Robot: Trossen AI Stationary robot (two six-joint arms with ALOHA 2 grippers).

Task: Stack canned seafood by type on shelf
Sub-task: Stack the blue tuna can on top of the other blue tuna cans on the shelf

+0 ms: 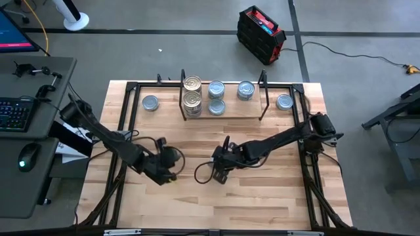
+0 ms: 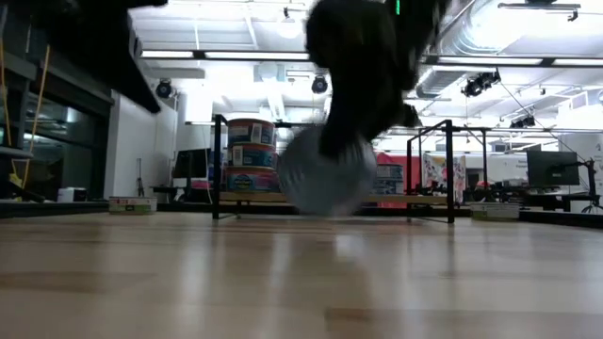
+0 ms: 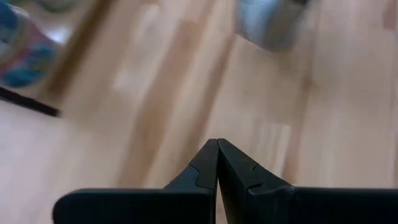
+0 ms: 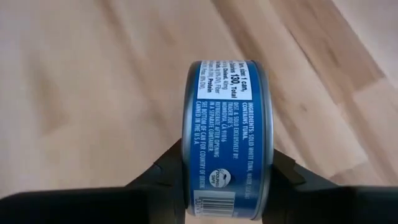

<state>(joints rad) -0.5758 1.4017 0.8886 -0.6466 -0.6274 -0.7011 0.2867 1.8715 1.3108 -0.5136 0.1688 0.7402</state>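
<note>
One blue tin clamped edgewise in right claw; left claw closed, empty.

both arms are matte black and jointed, with black cable looping near each wrist. the left gripper ends in flat, notched, wedge-shaped black fingers.

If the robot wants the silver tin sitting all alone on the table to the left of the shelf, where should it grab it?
Probably by its round side wall, coming straight down from above. That lone tin lies flat with its shiny lid up, apart from the shelf, so the fingers could close on opposite sides of its rim. The left gripper is shut and empty, so it seems the free one.
</note>
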